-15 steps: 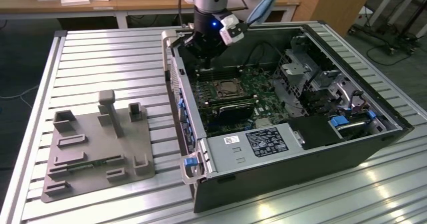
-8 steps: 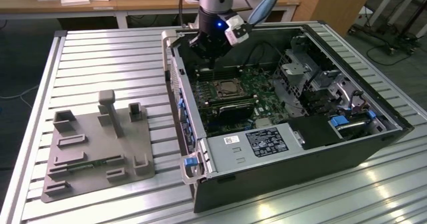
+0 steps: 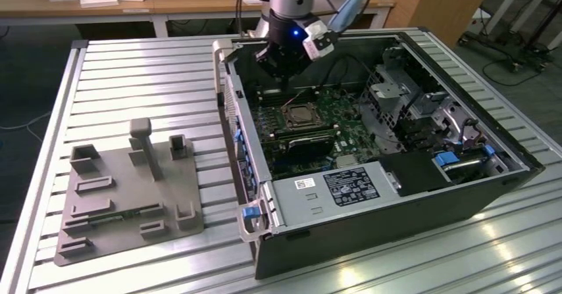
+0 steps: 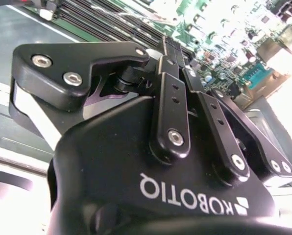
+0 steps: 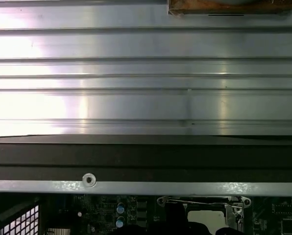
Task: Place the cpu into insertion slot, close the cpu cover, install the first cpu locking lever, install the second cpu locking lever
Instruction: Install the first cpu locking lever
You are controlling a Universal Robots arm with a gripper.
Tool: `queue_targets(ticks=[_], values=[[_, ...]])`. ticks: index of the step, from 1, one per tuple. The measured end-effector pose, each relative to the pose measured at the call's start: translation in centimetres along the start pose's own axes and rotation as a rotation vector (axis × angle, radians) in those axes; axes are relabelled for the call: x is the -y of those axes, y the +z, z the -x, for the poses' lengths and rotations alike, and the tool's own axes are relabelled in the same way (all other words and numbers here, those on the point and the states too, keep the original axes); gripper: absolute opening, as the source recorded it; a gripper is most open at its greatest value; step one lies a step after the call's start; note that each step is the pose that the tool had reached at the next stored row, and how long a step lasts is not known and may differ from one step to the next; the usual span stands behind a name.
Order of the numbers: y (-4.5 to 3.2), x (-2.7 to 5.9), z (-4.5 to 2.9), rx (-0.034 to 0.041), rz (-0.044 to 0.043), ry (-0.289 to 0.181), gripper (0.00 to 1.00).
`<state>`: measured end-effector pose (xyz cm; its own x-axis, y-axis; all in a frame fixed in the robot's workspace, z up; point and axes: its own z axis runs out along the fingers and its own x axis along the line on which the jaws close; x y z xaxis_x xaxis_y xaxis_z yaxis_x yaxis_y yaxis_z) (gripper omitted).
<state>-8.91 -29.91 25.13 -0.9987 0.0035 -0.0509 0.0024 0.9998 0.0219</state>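
My pincer [image 3: 283,82] hangs near the insertion slot [image 3: 287,124], its fingers closed together; the cpu [image 3: 304,116] looks seated already, latching unclear.

— Any lettering to make out?
— White capitals, a maker's mark, stand upside down on the black gripper [image 4: 169,46] in the second wrist view.
— And on the computer?
— A black sticker [image 3: 353,186] and a small white sticker [image 3: 305,183] sit on the grey metal box [image 3: 294,206] in the exterior view; their print is too small to read.
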Motion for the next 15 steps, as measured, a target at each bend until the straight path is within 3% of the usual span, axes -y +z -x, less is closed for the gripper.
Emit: queue_targets(ticks=[6,15], values=[[0.32,0.0,0.65,0.0001,0.0009,0.0,0.1],[1.37,0.05,0.9,0.0,0.0175,0.001,0.1]])
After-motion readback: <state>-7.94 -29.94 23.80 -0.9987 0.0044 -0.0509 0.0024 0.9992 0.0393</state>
